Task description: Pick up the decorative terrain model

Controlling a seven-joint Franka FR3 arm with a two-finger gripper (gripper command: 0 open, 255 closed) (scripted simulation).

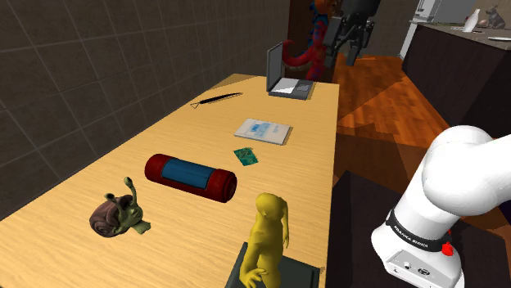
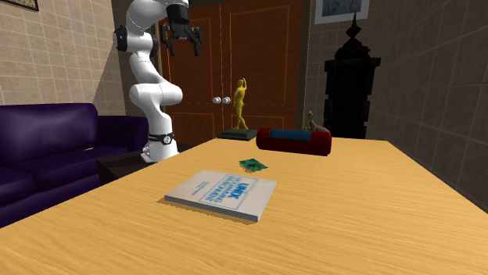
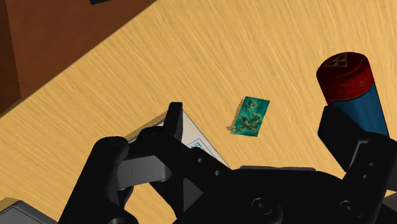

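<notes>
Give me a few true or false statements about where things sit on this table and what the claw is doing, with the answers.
1. The claw is open and holds nothing. True.
2. The terrain model lies between the book and the red and blue roll. True.
3. The terrain model rests on top of the book. False: it lies flat on the table, apart from the book.
4. The yellow figurine lies on its side. False: it stands upright on a dark base.
5. The claw touches the terrain model. False: it hangs well above the table.
</notes>
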